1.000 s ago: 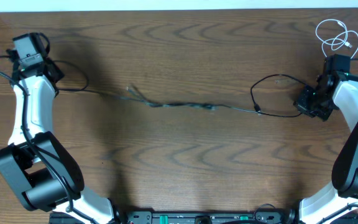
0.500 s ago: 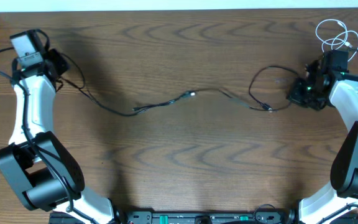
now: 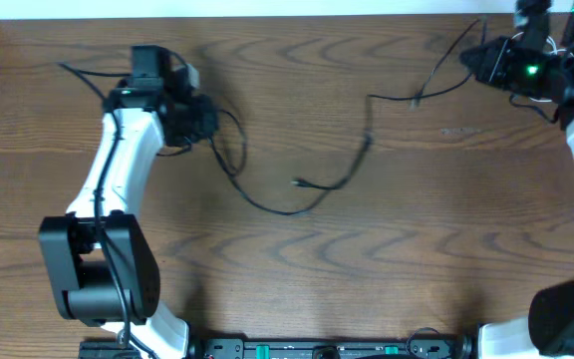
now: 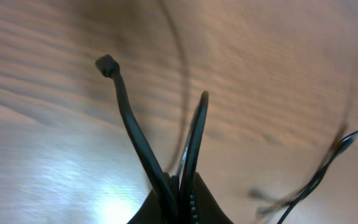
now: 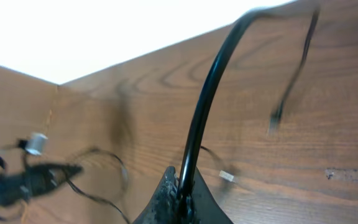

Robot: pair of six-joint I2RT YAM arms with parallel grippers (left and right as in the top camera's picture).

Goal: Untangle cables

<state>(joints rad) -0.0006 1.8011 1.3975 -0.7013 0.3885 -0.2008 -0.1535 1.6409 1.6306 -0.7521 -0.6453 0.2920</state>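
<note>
My left gripper is shut on a thin black cable. That cable loops beside the jaws, sags toward the table's middle and rises to an end. In the left wrist view two black strands leave the shut jaws, one ending in a small plug. My right gripper at the far right edge is shut on a second black cable, seen close in the right wrist view rising from the jaws. The two black cables are joined in the middle. The white cable is mostly hidden behind the right arm.
Wooden table with a white strip along the far edge. A small white plug tip lies on the wood near the right jaws. A thicker black cord runs off by the left arm. Arm bases stand at the near corners.
The left gripper has swung right toward the middle and the right gripper has moved to the far edge. The single stretched line of cable has gone slack and sags, still joined between the grippers.
</note>
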